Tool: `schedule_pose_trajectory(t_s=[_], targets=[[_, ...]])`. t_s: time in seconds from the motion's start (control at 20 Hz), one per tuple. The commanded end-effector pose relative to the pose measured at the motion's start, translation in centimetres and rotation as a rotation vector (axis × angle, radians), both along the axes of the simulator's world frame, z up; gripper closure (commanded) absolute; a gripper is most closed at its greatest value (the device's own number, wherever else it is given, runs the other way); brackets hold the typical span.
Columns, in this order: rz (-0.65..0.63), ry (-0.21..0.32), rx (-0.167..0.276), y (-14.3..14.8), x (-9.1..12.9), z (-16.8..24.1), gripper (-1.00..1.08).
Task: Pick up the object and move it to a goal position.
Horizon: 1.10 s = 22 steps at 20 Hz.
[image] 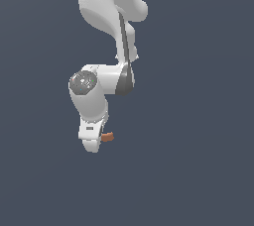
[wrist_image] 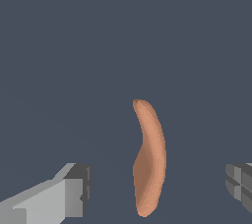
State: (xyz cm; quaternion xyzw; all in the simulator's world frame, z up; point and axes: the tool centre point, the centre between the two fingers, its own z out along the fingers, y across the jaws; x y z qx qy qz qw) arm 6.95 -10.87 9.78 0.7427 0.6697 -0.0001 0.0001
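Note:
The object (wrist_image: 150,159) is a small orange-brown crescent piece lying on the dark grey floor. In the wrist view it lies lengthwise between my two fingers, with a clear gap on each side. My gripper (wrist_image: 158,187) is open, with one fingertip (wrist_image: 75,192) on one side and the other (wrist_image: 240,182) at the frame's edge. In the exterior view the white gripper (image: 98,143) is low over the floor, and only one end of the object (image: 108,137) sticks out on the exterior view's right of the hand. The rest is hidden behind the hand.
The floor (image: 198,170) is a plain dark grey surface with no other objects in view. The white arm (image: 106,17) reaches down from the top of the exterior view. No goal marker shows.

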Motion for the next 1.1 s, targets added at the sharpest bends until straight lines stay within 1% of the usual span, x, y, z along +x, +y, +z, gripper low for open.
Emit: schedule_pose_trajectory(t_s=[0.0, 0.45, 0.75, 0.8, 1.05], targets=[[0.000, 0.000, 0.000, 0.0, 0.0, -0.3, -0.92], [0.005, 0.000, 0.000, 0.0, -0.1, -4.5, -0.92], [0.005, 0.000, 0.000, 0.0, 0.0, -5.0, -0.92], [0.005, 0.000, 0.000, 0.0, 0.0, -5.0, 1.08], [0.005, 0.000, 0.000, 0.0, 0.0, -5.0, 1.08]])
